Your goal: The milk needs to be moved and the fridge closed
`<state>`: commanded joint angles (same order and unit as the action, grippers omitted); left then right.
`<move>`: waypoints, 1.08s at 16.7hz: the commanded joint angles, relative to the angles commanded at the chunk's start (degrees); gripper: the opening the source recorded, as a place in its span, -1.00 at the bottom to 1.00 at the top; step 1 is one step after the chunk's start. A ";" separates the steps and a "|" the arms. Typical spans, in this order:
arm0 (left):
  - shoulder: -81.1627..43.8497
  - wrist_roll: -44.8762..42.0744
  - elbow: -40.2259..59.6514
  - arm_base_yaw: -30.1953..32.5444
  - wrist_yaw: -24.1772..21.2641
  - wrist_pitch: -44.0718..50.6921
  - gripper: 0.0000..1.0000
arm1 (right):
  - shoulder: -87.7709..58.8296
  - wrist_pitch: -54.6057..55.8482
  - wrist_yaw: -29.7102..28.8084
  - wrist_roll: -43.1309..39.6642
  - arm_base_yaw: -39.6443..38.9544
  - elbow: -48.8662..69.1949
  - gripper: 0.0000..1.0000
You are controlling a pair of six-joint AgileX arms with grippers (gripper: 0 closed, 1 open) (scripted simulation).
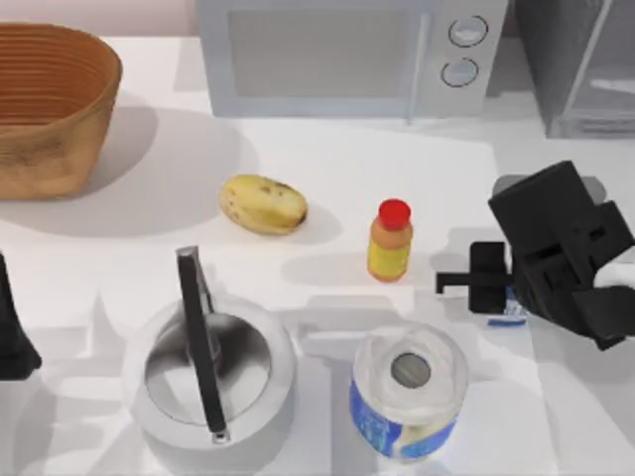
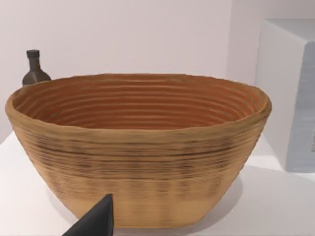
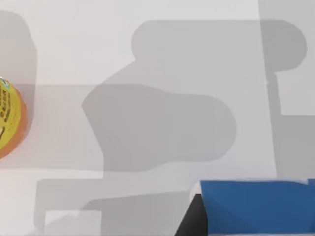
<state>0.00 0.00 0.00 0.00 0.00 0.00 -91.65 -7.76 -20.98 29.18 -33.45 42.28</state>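
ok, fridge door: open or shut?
Cannot tell. In the top view the fridge sits at the table's back right corner, cut off by the frame; its pale framed door shows, but no clear gap or hinge angle.

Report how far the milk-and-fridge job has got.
Nothing looks finished. In hand: the right pincer is over the milk; grip unclear, and so is whether the milk is off the table. Left: moving the milk and shutting the fridge. The left arm is parked near the basket.
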 joint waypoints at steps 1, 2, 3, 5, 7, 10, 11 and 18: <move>0.00 0.00 0.00 0.00 0.00 0.00 1.00 | 0.13 0.01 0.02 0.09 -0.06 0.19 -1.00; 0.00 0.00 0.00 0.00 0.00 0.00 1.00 | 0.21 -0.16 0.01 0.09 -0.05 0.29 -1.00; 0.00 0.00 0.00 0.00 0.00 0.00 1.00 | 0.54 -0.80 -0.01 0.09 -0.03 0.64 -1.00; 0.00 0.00 0.00 0.00 0.00 0.00 1.00 | 1.65 -3.08 -0.03 0.09 -0.01 1.80 -1.00; 0.00 0.00 0.00 0.00 0.00 0.00 1.00 | 2.96 -5.77 0.00 0.05 -0.02 3.09 -1.00; 0.00 0.00 0.00 0.00 0.00 0.00 1.00 | 4.12 -7.95 0.08 0.00 -0.01 4.19 -1.00; 0.00 0.00 0.00 0.00 0.00 0.00 1.00 | 4.12 -7.95 0.08 0.00 -0.01 4.19 -1.00; 0.00 0.00 0.00 0.00 0.00 0.00 1.00 | 3.92 -1.55 0.91 -2.17 3.13 3.01 -1.00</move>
<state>0.00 0.00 0.00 0.00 0.00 0.00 -87.73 -9.31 -20.07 27.01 -30.32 45.29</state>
